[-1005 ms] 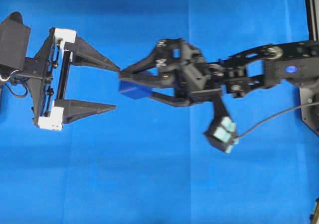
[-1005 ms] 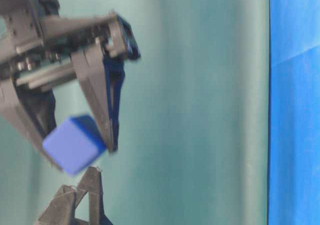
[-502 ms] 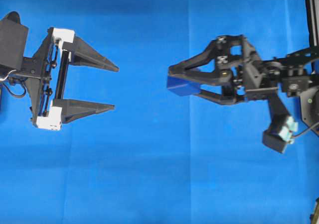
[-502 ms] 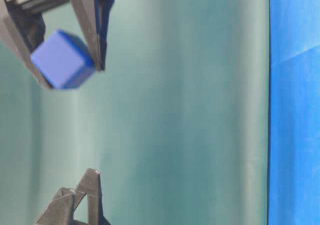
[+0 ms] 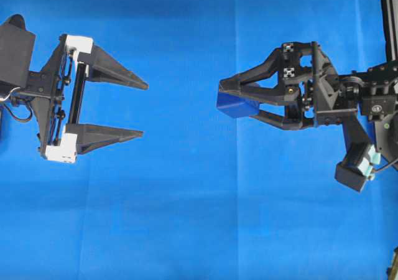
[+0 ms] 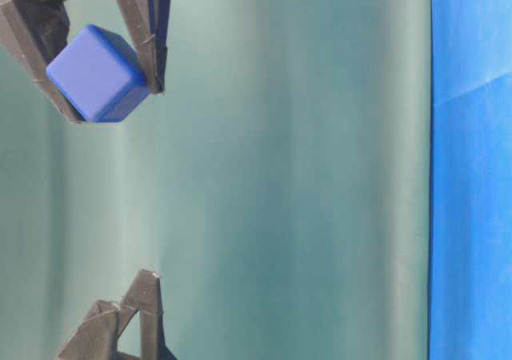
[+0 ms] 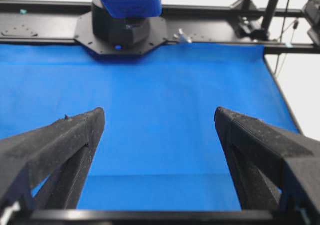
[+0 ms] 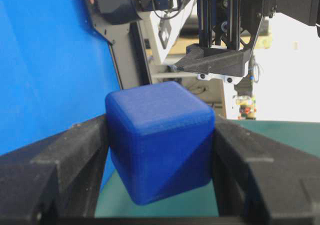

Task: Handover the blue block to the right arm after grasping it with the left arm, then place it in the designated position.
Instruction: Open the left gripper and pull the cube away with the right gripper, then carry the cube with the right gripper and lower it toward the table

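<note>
Left gripper (image 5: 140, 109): its two pointed fingers spread wide apart, nothing between them (white pieces at the finger bases), hanging above the blue cloth (image 5: 186, 218).
Gap: bare cloth separates the two grippers, which point at each other, well apart.
Blue block (image 5: 236, 103): clamped between the fingertips, clear of the cloth.
Right gripper (image 5: 229, 99): all black, closed on the block, tips pointing left.
</note>
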You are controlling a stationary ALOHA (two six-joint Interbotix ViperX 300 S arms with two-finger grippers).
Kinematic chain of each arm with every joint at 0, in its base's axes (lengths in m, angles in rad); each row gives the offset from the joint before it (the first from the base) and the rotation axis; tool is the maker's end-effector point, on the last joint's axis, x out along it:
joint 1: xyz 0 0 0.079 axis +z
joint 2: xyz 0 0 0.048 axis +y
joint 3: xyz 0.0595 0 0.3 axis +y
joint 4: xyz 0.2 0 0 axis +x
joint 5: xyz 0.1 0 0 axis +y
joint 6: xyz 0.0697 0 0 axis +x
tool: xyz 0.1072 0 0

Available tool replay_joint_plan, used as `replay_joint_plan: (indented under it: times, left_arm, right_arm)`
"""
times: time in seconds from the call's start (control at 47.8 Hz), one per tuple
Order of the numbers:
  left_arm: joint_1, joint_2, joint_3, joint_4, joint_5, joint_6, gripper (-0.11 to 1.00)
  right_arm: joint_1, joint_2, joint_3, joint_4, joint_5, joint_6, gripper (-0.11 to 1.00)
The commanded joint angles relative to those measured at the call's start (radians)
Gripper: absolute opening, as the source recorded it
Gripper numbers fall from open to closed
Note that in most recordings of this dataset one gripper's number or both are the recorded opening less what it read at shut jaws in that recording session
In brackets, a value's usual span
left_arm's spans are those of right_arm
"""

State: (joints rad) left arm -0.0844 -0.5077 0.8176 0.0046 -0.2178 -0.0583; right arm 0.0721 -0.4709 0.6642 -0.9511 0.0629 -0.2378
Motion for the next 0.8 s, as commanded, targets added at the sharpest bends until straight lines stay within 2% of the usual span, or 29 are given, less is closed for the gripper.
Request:
replay_joint_plan:
  times: [0.0,0.084,0.23,0.398,0.502,0.649,0.774]
  left_arm:
    - [-0.003,-0.012,-0.012,0.003,-0.003,0.002,0.93]
    - [-0.003,-0.012,-0.012,0.003,-0.002,0.002,0.93]
    - [-0.006,-0.012,-0.012,0.003,-0.002,0.002,0.93]
    - [-0.009,-0.012,-0.015,0.003,-0.002,0.002,0.93]
    - [-0.014,-0.012,-0.015,0.003,-0.002,0.002,0.93]
    - [-0.021,-0.012,-0.018,0.003,-0.002,0.002,0.93]
    - [-0.021,-0.011,-0.02,0.003,-0.002,0.002,0.93]
  right_arm:
    - [0.006,-0.012,-0.011,0.026,-0.003,0.021,0.44]
    - [0.005,-0.018,-0.009,0.084,-0.002,0.075,0.44]
    - [0.006,-0.035,-0.008,0.201,0.005,0.232,0.44]
    - [0.005,-0.06,-0.002,0.279,0.023,0.43,0.44]
    - [0.005,-0.075,0.006,0.301,0.031,0.548,0.44]
    - [0.005,-0.086,0.009,0.302,0.052,0.716,0.44]
    - [0.006,-0.086,0.009,0.301,0.098,0.79,0.44]
